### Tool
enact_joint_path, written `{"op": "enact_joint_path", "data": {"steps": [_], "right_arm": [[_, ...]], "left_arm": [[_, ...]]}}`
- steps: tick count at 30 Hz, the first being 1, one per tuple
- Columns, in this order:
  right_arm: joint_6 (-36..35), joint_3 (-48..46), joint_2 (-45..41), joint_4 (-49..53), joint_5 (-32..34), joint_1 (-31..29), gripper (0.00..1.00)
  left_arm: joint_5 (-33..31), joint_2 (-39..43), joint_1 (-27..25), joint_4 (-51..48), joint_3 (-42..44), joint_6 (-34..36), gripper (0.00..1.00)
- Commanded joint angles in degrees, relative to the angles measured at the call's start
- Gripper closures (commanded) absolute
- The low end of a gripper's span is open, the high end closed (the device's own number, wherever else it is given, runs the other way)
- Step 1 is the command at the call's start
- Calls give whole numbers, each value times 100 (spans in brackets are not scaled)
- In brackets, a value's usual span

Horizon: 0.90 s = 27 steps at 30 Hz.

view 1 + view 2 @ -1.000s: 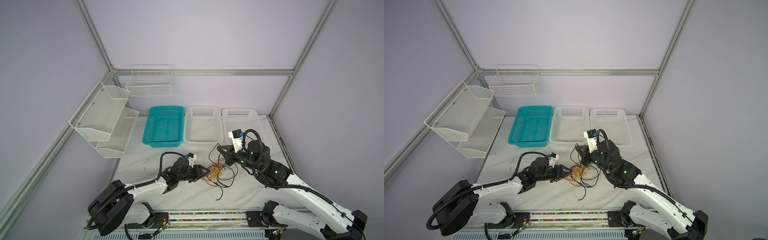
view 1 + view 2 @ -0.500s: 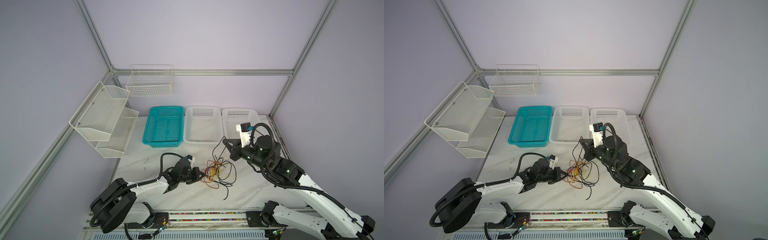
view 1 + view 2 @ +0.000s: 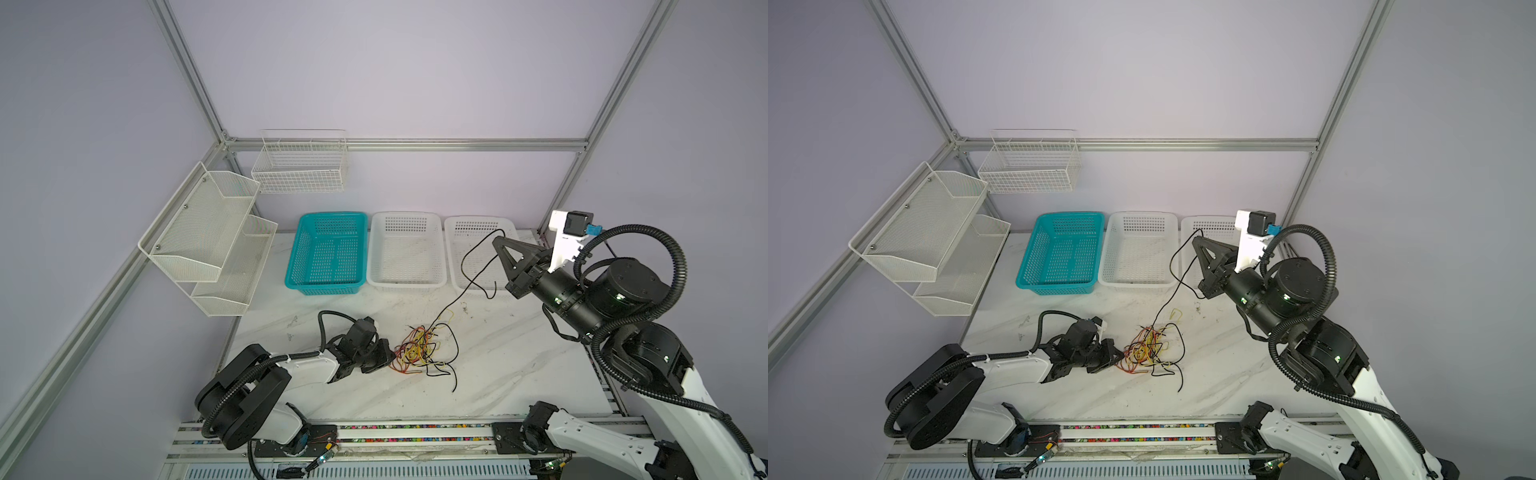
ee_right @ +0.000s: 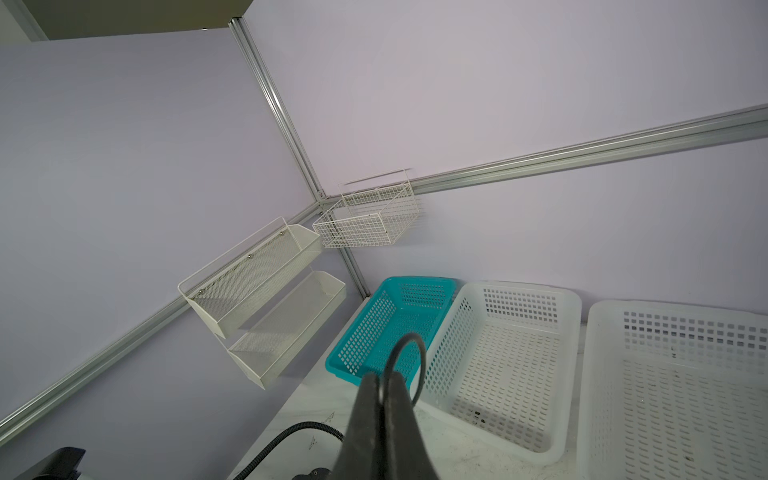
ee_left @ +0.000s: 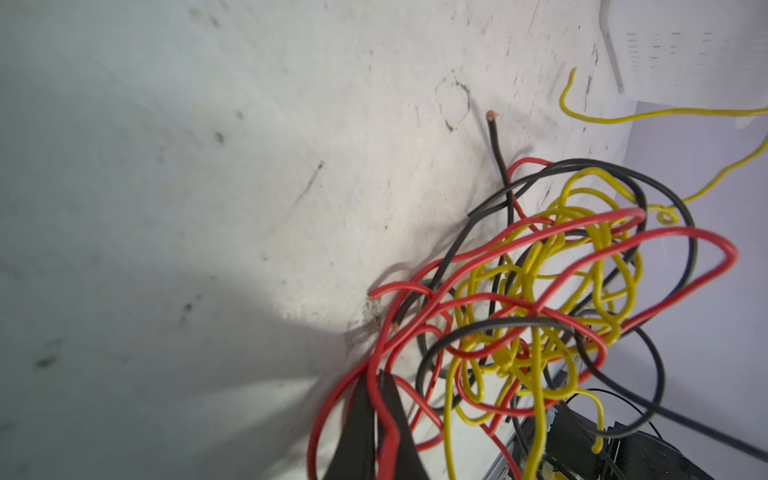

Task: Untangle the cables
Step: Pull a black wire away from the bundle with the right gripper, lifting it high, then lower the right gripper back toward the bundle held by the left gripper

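Baskets: teal basket; middle white basket and right white basket hold a few dark specks | cables: tangled heap on the table, outside the baskets | left gripper pinches a red cable at the heap's edge | right gripper, jaws pressed on a black cable, raised by the right white basket

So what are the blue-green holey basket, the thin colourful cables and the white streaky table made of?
Blue-green holey basket: probably moulded plastic, smooth, with even holes.
Thin red, yellow and black cables: shiny plastic coating; one bare coppery tip hints at metal inside.
White grey-veined tabletop: marble look, scuffed; real stone or laminate, can't tell.
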<state>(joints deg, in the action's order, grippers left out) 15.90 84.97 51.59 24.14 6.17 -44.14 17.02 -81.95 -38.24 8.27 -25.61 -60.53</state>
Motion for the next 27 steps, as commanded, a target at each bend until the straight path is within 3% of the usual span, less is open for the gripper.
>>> {"op": "enact_joint_path", "data": {"steps": [1, 6, 17, 24, 27], "right_arm": [[-95, 407, -29, 159, 343, 11, 100], [-276, 1365, 207, 514, 1096, 11, 100], [-669, 3892, 1513, 951, 1753, 17, 100], [-652, 5745, 2418, 1166, 1691, 3, 100], [-595, 5833, 2485, 1192, 1655, 2, 100]], "left_arm": [[-157, 24, 166, -410, 284, 228, 100], [-207, 39, 316, -545, 271, 386, 100], [-145, -292, 371, -397, 266, 419, 100], [-287, -455, 385, -504, 222, 569, 100], [-241, -552, 418, -378, 275, 578, 100]]}}
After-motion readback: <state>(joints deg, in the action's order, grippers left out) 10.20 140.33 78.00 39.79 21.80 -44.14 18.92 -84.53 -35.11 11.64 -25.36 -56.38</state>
